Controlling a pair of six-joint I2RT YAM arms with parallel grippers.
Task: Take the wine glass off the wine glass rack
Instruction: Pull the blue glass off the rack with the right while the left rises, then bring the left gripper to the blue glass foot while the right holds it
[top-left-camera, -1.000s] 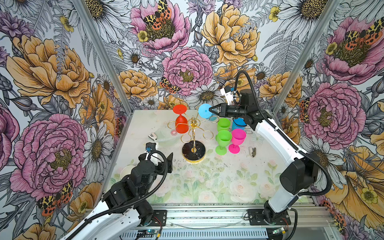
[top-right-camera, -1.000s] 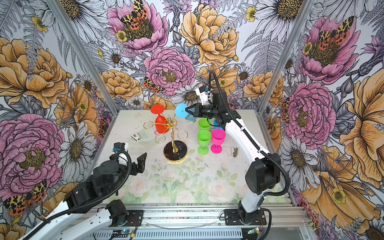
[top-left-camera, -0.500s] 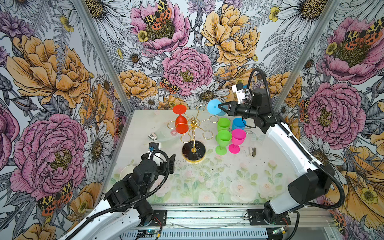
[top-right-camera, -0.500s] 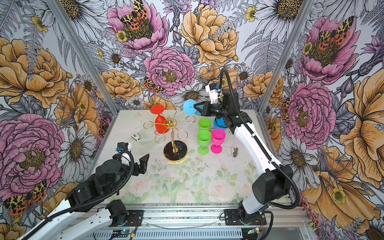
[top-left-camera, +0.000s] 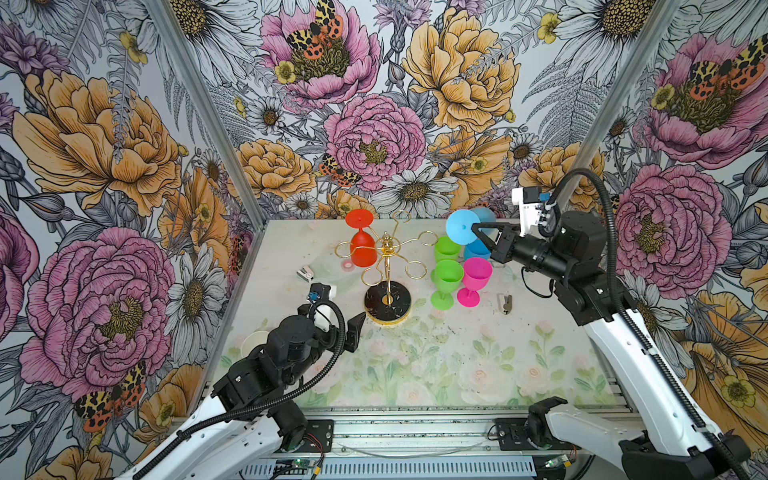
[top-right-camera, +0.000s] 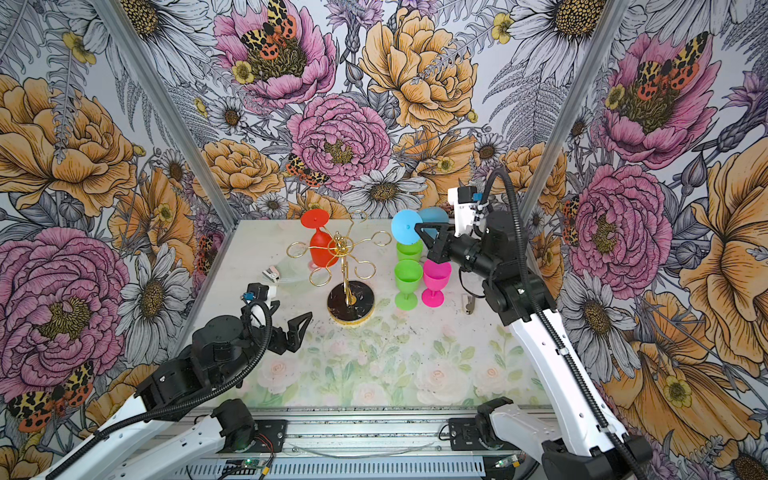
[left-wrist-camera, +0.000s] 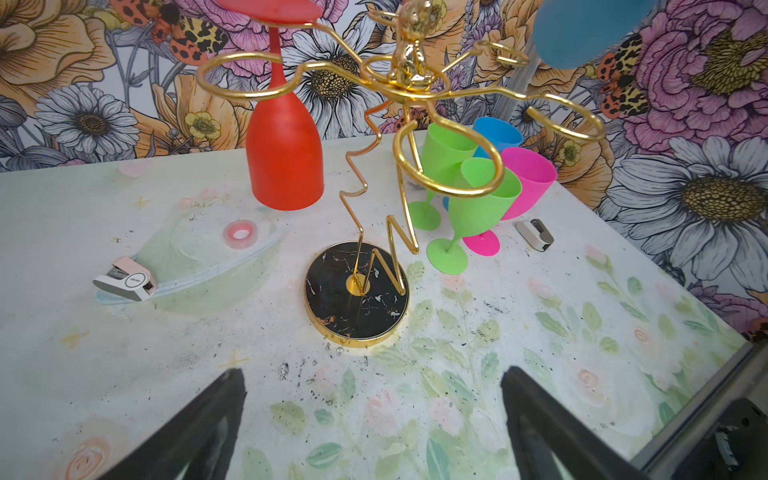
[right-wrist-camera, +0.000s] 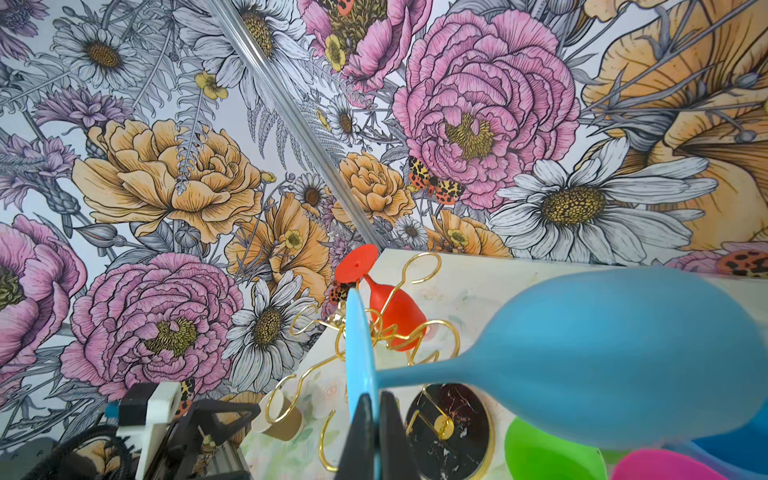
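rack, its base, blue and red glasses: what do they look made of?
wine glass rack: bent metal wire by the look, polished gold; sharp highlights on the loops.
base: smooth black with white veins, gold rim; marble or a marble-look print, cannot tell.
blue wine glass and red wine glass: probably plastic; opaque, flat colour, matte.

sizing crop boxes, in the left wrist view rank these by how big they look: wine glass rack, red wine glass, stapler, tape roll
1. wine glass rack
2. red wine glass
3. stapler
4. tape roll
The stapler lies nearer the camera than the tape roll, so that gap is unsure.
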